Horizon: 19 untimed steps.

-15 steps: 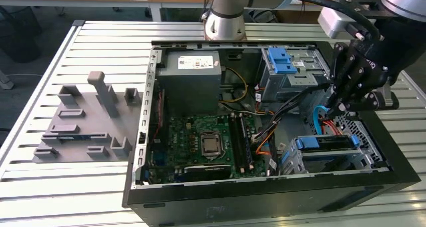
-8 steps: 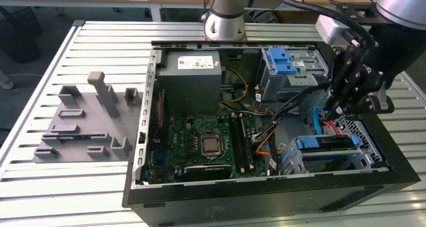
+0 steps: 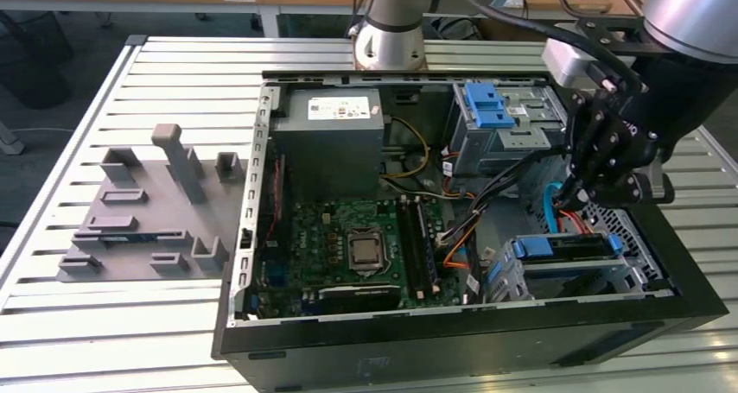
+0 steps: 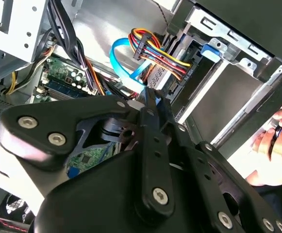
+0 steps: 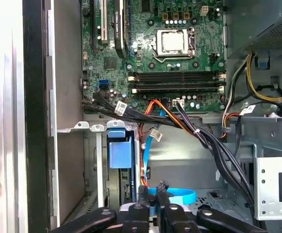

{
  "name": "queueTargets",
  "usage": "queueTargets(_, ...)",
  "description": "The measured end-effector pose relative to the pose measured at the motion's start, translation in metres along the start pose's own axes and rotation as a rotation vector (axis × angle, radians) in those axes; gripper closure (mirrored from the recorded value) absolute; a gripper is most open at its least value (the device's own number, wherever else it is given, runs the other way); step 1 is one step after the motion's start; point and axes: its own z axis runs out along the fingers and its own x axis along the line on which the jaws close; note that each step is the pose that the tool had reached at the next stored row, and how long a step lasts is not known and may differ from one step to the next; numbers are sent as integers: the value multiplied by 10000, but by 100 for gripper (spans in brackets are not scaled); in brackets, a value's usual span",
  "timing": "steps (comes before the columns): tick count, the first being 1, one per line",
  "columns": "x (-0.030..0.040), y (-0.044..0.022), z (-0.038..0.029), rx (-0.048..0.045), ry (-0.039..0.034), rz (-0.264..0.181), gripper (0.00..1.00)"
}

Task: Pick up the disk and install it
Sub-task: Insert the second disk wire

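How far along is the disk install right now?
Looks done: the disk, with its blue rails, already sits in the drive cage at the exterior view's right. In hand: nothing visibly carried; the gripper hangs just above that cage, beside the blue cable. Left: I can't tell whether the disk is fully seated or cabled.
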Motion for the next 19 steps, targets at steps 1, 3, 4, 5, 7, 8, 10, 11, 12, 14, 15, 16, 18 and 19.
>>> queueTargets(1, 0, 0, 6, 0, -10, -1, 84)
queueTargets(3, 1, 0, 14, -6, -205, -7, 84)
queueTargets(4, 2, 0, 18, -11, -366, -16, 84)
queueTargets(5, 5, 0, 22, -15, -485, -28, 84)
queueTargets(7, 22, 3, 37, -11, -575, -65, 84)
queueTargets(8, 32, 6, 45, 5, -586, -80, 84)
queueTargets(10, 50, 11, 58, 66, -591, -132, 84)
queueTargets(11, 56, 14, 62, 105, -592, -156, 84)
queueTargets(12, 60, 20, 65, 153, -595, -178, 84)
queueTargets(14, 66, 40, 67, 267, -594, -200, 84)
queueTargets(15, 69, 58, 68, 315, -596, -205, 84)
queueTargets(16, 71, 76, 69, 350, -597, -207, 84)
queueTargets(18, 79, 96, 75, 372, -599, -207, 84)
queueTargets(19, 89, 97, 79, 375, -596, -208, 84)
